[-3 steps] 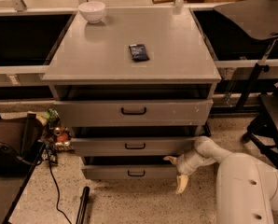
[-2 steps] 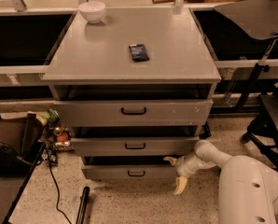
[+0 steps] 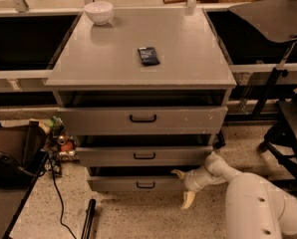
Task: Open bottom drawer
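Observation:
The grey cabinet [image 3: 138, 59] has three drawers. The bottom drawer [image 3: 118, 184] is the lowest and narrowest, with a small black loop handle [image 3: 145, 185]. It stands out slightly, with a dark gap above its front. My gripper [image 3: 183, 186] is at the right end of this drawer front, on the end of my white arm [image 3: 248, 198] that comes in from the lower right. It is open: one finger [image 3: 177, 173] is at the drawer's top edge and the other [image 3: 188, 199] hangs below it near the floor.
The middle drawer [image 3: 108, 156] and top drawer [image 3: 103, 119] also stand slightly out. A white bowl [image 3: 98, 11] and a black packet [image 3: 148, 55] lie on the cabinet top. A black chair [image 3: 288, 118] stands at right. A dark bag [image 3: 11, 151], cable [image 3: 56, 193] and black rod [image 3: 87, 218] are at left.
My gripper has shifted a little left along the bottom drawer's right end. The drawers look unchanged.

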`<state>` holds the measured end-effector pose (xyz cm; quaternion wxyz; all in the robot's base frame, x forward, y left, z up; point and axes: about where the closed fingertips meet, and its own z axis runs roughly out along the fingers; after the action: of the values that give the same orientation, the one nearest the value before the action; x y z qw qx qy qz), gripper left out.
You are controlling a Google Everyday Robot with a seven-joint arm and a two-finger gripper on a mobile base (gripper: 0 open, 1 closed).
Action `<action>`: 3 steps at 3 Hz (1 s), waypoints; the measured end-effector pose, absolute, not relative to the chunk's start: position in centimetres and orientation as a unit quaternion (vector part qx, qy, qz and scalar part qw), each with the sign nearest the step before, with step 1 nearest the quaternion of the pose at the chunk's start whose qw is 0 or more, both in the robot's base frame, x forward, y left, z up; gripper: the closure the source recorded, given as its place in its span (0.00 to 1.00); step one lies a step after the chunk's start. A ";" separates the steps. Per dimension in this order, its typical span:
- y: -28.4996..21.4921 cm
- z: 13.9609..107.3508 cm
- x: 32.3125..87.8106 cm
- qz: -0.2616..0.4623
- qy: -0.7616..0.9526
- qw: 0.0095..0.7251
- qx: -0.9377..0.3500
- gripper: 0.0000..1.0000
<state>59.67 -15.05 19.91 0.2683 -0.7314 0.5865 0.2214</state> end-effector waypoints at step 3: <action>-11.7 20.0 57.7 0.259 0.557 0.269 -0.742 0.43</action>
<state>57.72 -11.72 20.03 0.2689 -0.7421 0.5567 0.2592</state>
